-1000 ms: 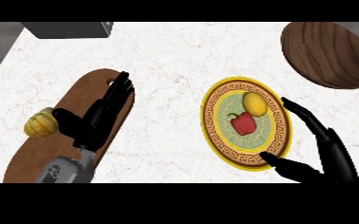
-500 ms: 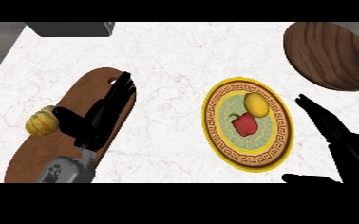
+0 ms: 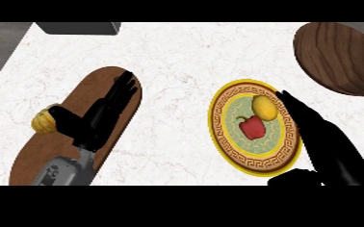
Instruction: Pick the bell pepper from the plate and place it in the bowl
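The red bell pepper [image 3: 251,126] lies on the round yellow-rimmed plate [image 3: 229,146], a little below the plate's middle, with a yellow lemon-like fruit [image 3: 264,107] just beside it at its 1 o'clock. The brown wooden bowl [image 3: 331,55] sits well apart at the plate's 1 o'clock, cut off by the view's right edge. Between plate and bowl runs a strip of bare white marble counter [image 3: 192,57], and nothing stands in it.

The right hand [image 3: 321,142] lies over the plate's rim at its 3 o'clock, fingers straight and spread, the fingertips reaching up near the yellow fruit; the thumb shows at the plate's 5 o'clock. It holds nothing, and the pepper lies apart from it, toward 9 o'clock.

At 9 o'clock from the plate, across a broad stretch of open counter, lies an oval wooden board [image 3: 58,134] that runs down out of the view's lower left. The left hand [image 3: 103,113] rests over it, open, fingers straight and pointing toward 1 o'clock. A small yellow ridged squash-like thing [image 3: 44,119] sits at the board's left rim, touching the thumb side of that hand. A dark grey block [image 3: 78,27] stands at the counter's far edge at 11 o'clock.
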`<action>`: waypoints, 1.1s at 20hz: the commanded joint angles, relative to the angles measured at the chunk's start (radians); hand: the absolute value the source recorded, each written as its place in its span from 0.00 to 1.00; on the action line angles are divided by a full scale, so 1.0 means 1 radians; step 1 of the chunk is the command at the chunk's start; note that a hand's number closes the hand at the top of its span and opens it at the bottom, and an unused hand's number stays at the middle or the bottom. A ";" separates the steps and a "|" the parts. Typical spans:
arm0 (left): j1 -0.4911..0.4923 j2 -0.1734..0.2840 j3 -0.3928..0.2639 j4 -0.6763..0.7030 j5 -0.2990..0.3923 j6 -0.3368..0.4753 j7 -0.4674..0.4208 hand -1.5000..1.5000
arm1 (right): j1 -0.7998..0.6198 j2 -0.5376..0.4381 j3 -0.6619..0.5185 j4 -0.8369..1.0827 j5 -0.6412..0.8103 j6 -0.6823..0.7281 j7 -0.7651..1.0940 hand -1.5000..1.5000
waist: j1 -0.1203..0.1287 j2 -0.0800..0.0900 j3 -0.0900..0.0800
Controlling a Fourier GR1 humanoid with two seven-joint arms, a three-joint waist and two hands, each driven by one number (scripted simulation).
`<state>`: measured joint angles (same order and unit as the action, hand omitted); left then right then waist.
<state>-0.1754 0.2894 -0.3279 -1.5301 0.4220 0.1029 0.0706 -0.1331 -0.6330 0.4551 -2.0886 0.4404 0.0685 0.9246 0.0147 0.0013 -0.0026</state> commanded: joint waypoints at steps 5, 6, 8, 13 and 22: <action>0.037 -0.001 0.037 -0.060 -0.003 -0.003 0.052 0.50 | -0.101 0.141 0.052 0.189 0.041 0.103 0.135 0.00 | -0.002 -0.001 0.002; 0.018 -0.022 0.022 -0.032 -0.024 -0.016 0.031 0.50 | -0.141 0.138 0.025 0.142 -0.008 0.180 0.205 0.00 | -0.008 -0.001 0.002; 0.037 -0.006 0.045 -0.031 -0.040 -0.014 0.016 0.50 | -0.127 0.150 0.029 0.175 0.009 0.179 0.198 0.00 | -0.009 -0.002 0.002; -0.038 -0.081 0.044 0.059 -0.070 -0.012 0.006 0.50 | -0.157 0.214 0.046 0.260 0.036 0.201 0.185 0.00 | -0.015 0.000 0.002; 0.062 -0.054 0.108 -0.078 -0.065 -0.075 0.091 0.50 | -0.180 0.331 0.015 0.393 0.160 0.225 0.082 0.00 | -0.009 -0.002 0.003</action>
<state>-0.1278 0.2254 -0.2481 -1.5565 0.3503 0.0398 0.1076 -0.2668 -0.3687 0.4696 -1.7660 0.5568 0.2510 0.9731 0.0033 0.0000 -0.0002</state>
